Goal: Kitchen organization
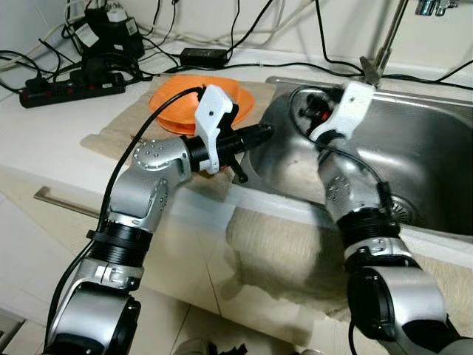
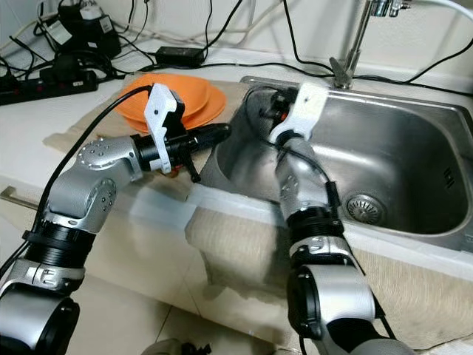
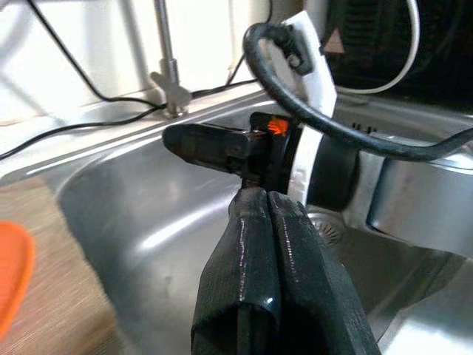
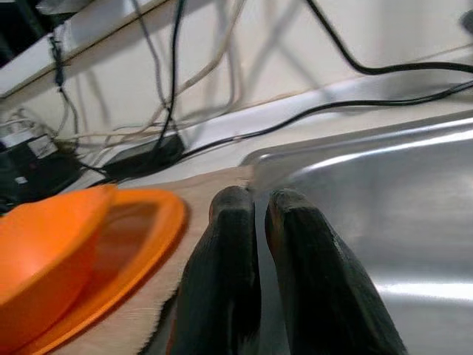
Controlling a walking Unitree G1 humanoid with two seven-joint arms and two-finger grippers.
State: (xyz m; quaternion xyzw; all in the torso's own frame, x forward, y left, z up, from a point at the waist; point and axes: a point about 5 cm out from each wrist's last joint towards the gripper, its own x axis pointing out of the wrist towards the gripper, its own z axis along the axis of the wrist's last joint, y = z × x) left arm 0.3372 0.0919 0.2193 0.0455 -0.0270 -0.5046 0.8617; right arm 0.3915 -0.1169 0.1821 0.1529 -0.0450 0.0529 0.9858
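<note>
Two orange pieces are what you have to organise: an orange plate (image 2: 199,100) lying flat on the beige cloth (image 1: 111,129) just beside the sink (image 2: 414,148), on its left-hand side, and an orange bowl (image 4: 44,259) sitting on that plate, on the half farther from the sink. Your left gripper (image 1: 255,134) hovers over the sink's left rim, just past the plate's near edge, with its two black fingers (image 3: 259,244) pressed together and nothing between them. Your right gripper (image 2: 270,107) hovers above the sink near its left wall, close to the back corner, its fingers (image 4: 236,244) almost touching with only a narrow slit between them, also empty. Both pieces look like hard, glossy plastic or melamine, so expect them to be light and stiff but slick under the pads (I cannot tell the material for certain). Take the bowl first, pinching its raised rim with one finger inside and one outside; its wall gives you a real edge to bite on. The plate is harder: it lies flush on soft cloth, so its rim offers little to grab, and I judge you would do best to catch the edge nearest the sink, where it comes closest to the rim. Open the fingers before you approach either one.
</note>
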